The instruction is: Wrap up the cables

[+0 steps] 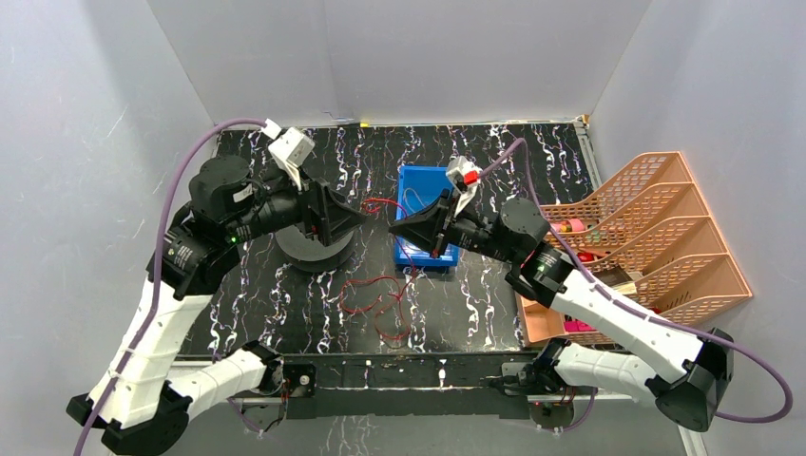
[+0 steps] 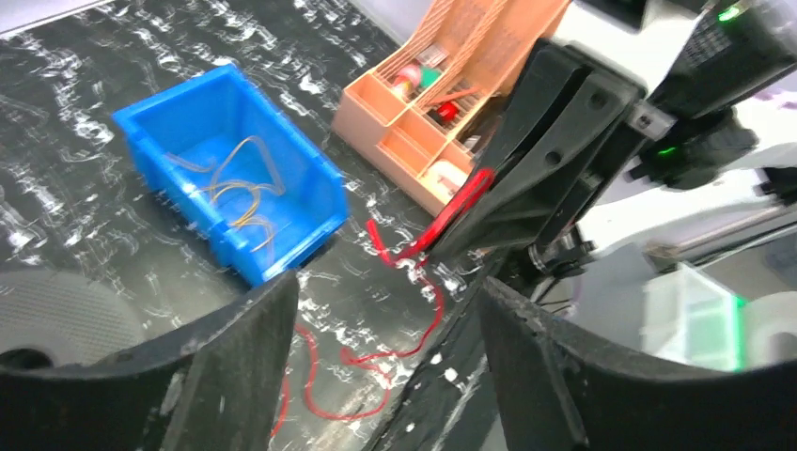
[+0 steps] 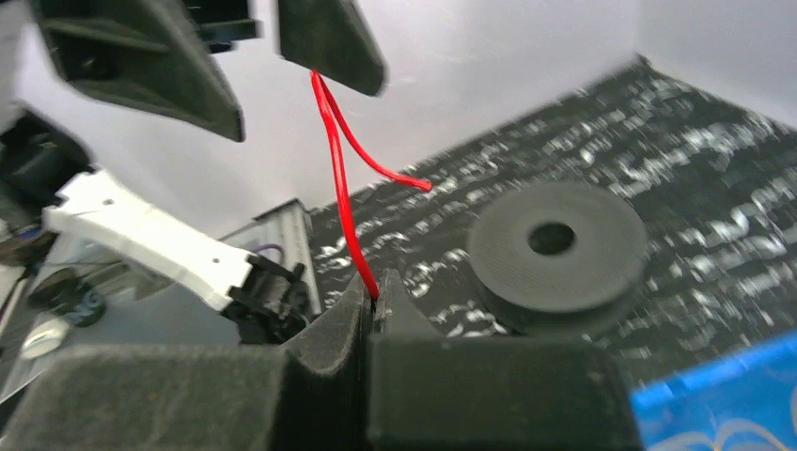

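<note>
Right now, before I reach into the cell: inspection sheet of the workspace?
Surface: black marbled table, red loops lying on it.
Job's things: red cable slack from grip to table; pale cables in blue bin.
Clutter: black disc, orange rack with small items.
Grippers: right gripper shut on red cable; left gripper open, close by.
Cables: purple harness lines along both arms.
Surroundings: grey walls; nothing else seen.

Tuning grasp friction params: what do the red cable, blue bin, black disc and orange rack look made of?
red cable: glossy plastic-looking insulation, thin, bends freely.
blue bin: likely moulded hard plastic, smooth with a slight sheen.
black disc: matte, dull; maybe rubber or foam, can't tell.
orange rack: rigid-looking plastic, perforated lattice walls.
</note>
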Action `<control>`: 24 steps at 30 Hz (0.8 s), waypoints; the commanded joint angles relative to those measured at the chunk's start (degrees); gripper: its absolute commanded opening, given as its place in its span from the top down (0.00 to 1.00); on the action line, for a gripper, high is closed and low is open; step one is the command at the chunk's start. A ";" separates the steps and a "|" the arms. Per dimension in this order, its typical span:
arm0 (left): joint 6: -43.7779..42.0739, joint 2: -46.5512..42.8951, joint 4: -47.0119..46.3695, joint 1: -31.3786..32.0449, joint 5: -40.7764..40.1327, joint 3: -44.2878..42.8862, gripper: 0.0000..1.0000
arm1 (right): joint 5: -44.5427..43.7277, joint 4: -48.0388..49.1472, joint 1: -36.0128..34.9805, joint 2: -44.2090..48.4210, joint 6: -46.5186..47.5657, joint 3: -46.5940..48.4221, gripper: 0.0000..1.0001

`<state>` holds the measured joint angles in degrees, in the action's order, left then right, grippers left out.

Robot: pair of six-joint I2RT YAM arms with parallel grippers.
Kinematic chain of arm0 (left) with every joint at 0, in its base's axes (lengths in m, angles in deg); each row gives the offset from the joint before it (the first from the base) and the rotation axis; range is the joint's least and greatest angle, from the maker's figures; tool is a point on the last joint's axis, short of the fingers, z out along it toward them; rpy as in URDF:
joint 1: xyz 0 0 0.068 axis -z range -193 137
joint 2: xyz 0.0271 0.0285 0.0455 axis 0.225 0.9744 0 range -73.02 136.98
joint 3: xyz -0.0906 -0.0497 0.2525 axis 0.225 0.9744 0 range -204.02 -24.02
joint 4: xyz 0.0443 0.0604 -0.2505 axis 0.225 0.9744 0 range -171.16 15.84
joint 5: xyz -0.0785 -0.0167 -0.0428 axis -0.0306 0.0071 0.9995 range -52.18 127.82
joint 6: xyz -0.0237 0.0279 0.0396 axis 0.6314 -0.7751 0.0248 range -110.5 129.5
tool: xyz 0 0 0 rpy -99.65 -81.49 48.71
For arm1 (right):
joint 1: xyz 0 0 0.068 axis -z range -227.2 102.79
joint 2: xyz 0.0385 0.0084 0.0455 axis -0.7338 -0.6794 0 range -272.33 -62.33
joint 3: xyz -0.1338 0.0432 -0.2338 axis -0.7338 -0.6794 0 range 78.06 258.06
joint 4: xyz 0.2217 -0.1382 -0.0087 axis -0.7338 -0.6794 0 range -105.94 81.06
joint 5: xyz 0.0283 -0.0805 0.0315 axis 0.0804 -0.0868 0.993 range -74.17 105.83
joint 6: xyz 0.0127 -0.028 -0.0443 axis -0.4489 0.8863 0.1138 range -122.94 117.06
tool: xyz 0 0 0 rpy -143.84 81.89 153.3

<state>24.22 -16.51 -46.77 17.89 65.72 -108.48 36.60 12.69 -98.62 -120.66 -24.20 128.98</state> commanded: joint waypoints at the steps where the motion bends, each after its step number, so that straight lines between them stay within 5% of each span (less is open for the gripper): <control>1: -1.73 -2.63 0.39 0.18 -8.71 2.64 0.26 | -14.44 -18.46 0.02 1.79 1.30 4.85 1.00; 6: -2.67 -1.50 1.26 0.19 -15.23 5.64 0.14 | -23.48 -26.58 0.00 2.60 0.08 5.85 1.00; 14: -5.06 5.39 3.08 0.09 -25.63 9.35 0.14 | -39.13 -37.18 0.09 2.98 -0.92 5.91 1.00; 24: -5.07 17.37 2.87 0.90 -42.06 13.72 0.14 | -45.16 -41.29 0.43 5.15 -5.00 1.46 1.00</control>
<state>19.08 -1.53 -44.65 18.07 34.00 -96.44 -4.47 -27.77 -98.58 -117.86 -26.86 131.95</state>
